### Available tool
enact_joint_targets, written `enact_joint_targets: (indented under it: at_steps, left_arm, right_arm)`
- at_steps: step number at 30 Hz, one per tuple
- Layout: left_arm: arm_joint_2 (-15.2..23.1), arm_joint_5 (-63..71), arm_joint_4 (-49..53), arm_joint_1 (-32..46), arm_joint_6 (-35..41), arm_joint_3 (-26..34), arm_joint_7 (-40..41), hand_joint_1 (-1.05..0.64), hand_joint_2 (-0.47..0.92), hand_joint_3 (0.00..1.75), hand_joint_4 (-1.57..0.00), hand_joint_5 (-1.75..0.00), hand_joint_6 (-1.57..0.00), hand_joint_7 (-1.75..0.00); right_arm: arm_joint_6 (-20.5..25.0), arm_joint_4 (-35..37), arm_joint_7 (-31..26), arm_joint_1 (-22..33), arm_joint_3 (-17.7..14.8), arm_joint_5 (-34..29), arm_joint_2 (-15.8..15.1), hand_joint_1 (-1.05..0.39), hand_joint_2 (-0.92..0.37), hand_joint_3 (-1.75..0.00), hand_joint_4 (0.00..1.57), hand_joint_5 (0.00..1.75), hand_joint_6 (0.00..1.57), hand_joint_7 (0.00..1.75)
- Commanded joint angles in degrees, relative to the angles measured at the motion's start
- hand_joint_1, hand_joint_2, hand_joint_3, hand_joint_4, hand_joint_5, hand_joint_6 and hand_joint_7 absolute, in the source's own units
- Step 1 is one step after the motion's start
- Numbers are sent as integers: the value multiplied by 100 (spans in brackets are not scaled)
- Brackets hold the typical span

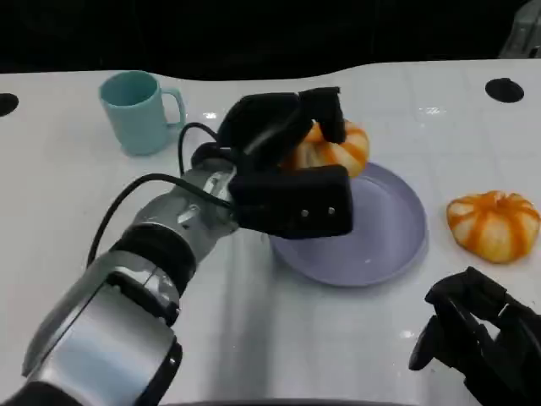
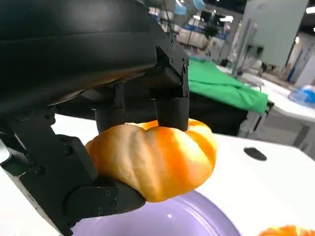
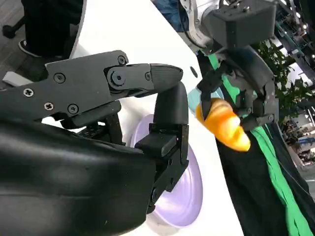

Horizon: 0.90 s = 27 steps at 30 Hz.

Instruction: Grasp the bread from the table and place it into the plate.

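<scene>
The left robot hand (image 1: 287,161) holds the bread (image 1: 336,149) w/ its fingers wrapped round it, top and bottom. The bread hangs in the air, over the far edge of the purple plate (image 1: 397,228). So the pick-up looks done and the carry is nearly done; the step now is the drop.

Next move, I think: bring the bread a bit more toward the middle of the plate, go down till it's close, then let the fingers open. If it lets go too near the rim, the bread may roll off onto the table (image 1: 68,194).

The right robot hand (image 1: 478,334) sits low by the near edge, holding nothing, fingers curled in a bit.

Hard to see: the left robot hand covers most of the bread in the head view. The bread is still a fair way above the plate. A 2nd bread (image 1: 494,224) lies on the table just right of the plate. A blue cup (image 1: 135,112) stands far left.
</scene>
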Motion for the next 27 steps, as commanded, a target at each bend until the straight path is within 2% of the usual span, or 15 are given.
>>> enact_joint_targets:
  at_steps: [1,5,8,11,17,21,27]
  left_arm:
    - [-103,104,67,-205,153,-113,-155,-15,46,111,-94,-175,-72,-175]
    - [-231,124,106,-225,352,-159,-237,-14,48,108,-91,-175,-70,-175]
    - [-313,251,147,-251,536,-286,-167,-14,51,93,-91,-175,-71,-160]
    - [-362,319,175,-267,639,-344,-130,-15,56,82,-90,-175,-67,-167]
    - [-441,400,214,-270,781,-444,-52,-14,55,83,-87,-175,-65,-175]
    - [-506,452,228,-255,887,-490,-83,-14,60,66,-87,-175,-71,-136]
    - [-509,450,227,-254,897,-495,-83,-14,62,63,-87,-175,-72,-131]
  right_arm:
    - [-89,-16,-18,42,-15,-2,38,-50,-92,-24,59,172,50,145]
    - [-88,-42,-14,63,-10,-7,66,-50,-92,-23,59,172,50,144]
    - [-88,-74,-23,79,14,-54,55,-50,-92,-24,60,172,51,144]
    - [-95,-86,-23,91,23,-67,56,-50,-92,-24,60,172,51,143]
    - [-88,-104,-18,110,25,-46,68,-50,-92,-24,59,171,51,142]
    - [-104,-126,-34,133,41,-78,72,-50,-92,-25,59,171,51,141]
    - [-102,-129,-38,135,42,-77,72,-50,-92,-24,59,171,52,141]
